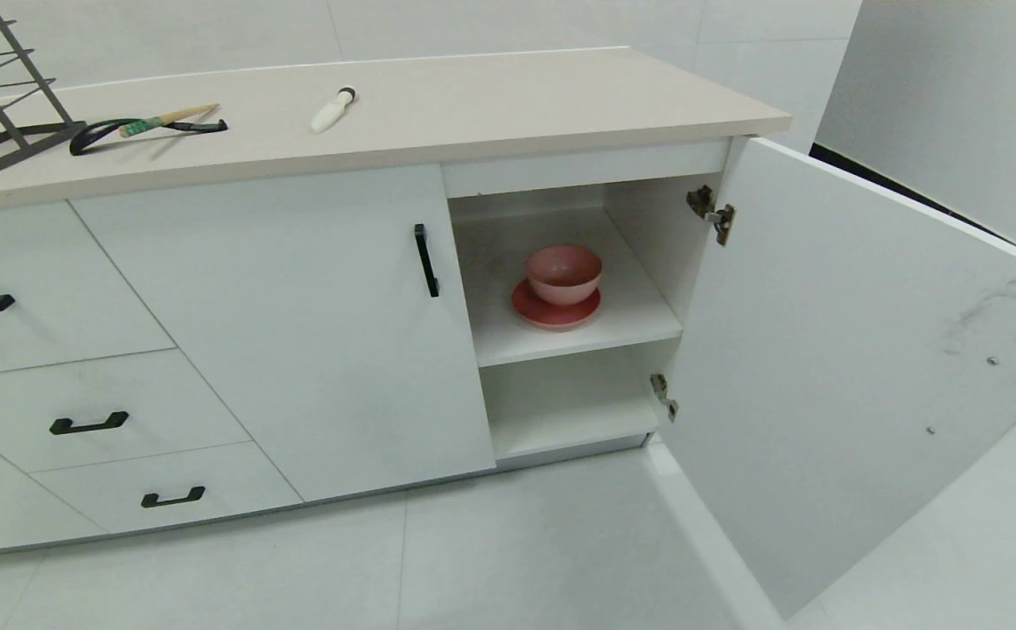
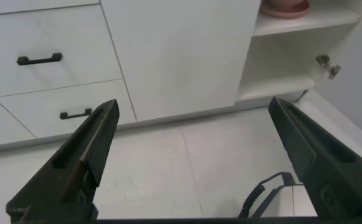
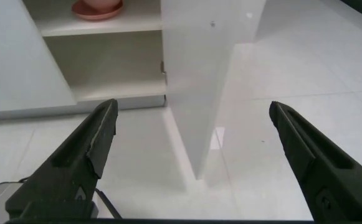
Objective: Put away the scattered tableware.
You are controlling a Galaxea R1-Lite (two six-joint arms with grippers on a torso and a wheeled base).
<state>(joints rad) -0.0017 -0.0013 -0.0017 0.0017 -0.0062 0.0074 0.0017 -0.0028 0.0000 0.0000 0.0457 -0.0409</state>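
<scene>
1. At the far left edge of the counter (image 1: 490,96) a wire rack (image 1: 0,105) is standing; just beside it a black tool (image 1: 101,133) is lying with a wooden stick (image 1: 177,115) across it; nearer the middle a white utensil (image 1: 333,109) is lying alone; judging by the task, these are waiting to be put away.
2. The left gripper (image 2: 193,102) is hanging over the floor before the drawers, fingers spread wide and carrying nothing.
3. In the open cupboard a pink bowl (image 1: 564,271) is sitting on a red plate (image 1: 551,315), about mid-way along the upper shelf (image 1: 586,337).
4. The right gripper (image 3: 192,104) is hanging over the floor near the lower edge of the open door (image 1: 840,350); it too is spread and empty.
5. Likely troubles: the right arm may strike the door when rising; the thin, flat-lying utensils may slip from a wide pinch or skid along the counter; anything pushed carelessly onto the shelf may knock the bowl off its plate.
</scene>
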